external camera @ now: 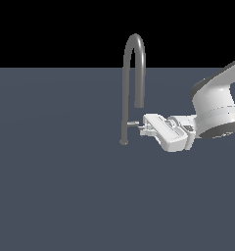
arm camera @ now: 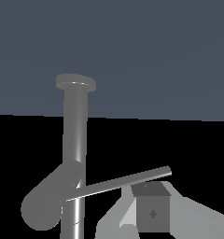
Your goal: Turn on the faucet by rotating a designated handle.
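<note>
Faucet (external camera: 124, 88): was seen upright on the dark tabletop (external camera: 56, 186), gooseneck arched toward the exterior view's right
Handle (external camera: 132, 123): was found low on the stem, jutting sideways toward the exterior view's right
Claw (external camera: 144, 128): was brought in level from the exterior view's right, at the handle's tip; contact could not be confirmed
Claw state: could not be told; only one finger (arm camera: 152, 212) was seen in the wrist view, just beside the bar

Upright grey gooseneck faucet (external camera: 125, 88), short handle (external camera: 132, 123) jutting sideways
</note>
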Robot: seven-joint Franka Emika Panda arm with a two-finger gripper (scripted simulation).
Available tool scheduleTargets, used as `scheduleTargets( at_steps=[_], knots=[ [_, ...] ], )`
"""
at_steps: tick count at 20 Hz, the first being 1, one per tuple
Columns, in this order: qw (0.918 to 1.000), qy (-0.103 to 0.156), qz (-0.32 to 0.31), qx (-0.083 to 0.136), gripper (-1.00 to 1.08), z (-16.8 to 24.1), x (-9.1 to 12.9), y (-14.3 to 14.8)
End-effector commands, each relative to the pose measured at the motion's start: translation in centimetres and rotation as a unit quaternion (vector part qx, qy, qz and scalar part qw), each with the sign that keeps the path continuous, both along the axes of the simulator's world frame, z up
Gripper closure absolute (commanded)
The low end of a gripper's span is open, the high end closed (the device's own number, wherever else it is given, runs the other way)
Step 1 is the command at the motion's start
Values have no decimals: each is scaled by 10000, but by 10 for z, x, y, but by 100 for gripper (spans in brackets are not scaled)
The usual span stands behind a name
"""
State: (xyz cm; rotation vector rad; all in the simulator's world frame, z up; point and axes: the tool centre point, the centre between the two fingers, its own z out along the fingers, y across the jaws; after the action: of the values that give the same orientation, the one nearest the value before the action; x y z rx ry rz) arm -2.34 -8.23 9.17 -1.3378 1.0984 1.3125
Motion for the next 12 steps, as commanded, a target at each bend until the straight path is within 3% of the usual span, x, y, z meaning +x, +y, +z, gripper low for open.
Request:
scheduleTargets(
  at_steps=[1,9,12],
  knots=[
    [10000,52,-17,-16,108,-13,1,1],
    [9999,135,-33,-49,108,-45,9,2],
    [9999,-12,84,-104,108,-21,13,2]
  ],
)
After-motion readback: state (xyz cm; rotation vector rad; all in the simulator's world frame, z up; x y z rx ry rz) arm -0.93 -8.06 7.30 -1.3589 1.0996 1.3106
